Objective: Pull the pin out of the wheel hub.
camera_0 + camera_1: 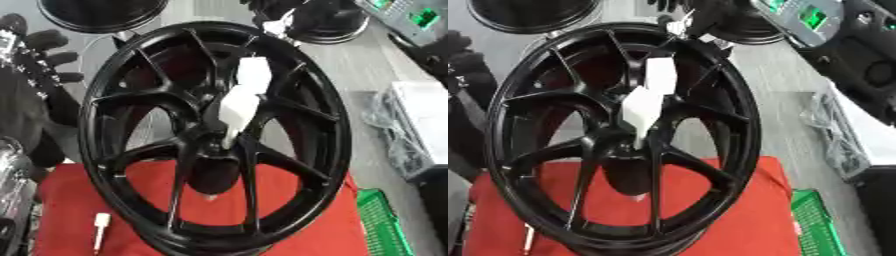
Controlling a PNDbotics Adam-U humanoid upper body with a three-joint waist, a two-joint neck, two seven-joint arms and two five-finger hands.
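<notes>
Black multi-spoke alloy wheel lying face up on a red cloth, filling the middle of the frame. At its hub, centre of the frame, 2 white angular plastic pins, seated at their lower ends and leaning up and to the right across the spokes; not yet pulled. 1 more small white peg loose on the cloth at lower left, just beside the rim. At upper left, the left hand, black, fingers spread and fairly straight, near the rim's outer edge but holding nothing; impossible to tell whether touching the rim. At top centre, behind the rim, a dark shape that may be the right hand; whether open or closed cannot be told. Likely step: approach, with no grasp on either pin so far. Next move calls for bringing 1 hand over the spokes, closing on one pin's free upper part, then drawing along its axis, away from the hub, ideally with the wheel steadied.
</notes>
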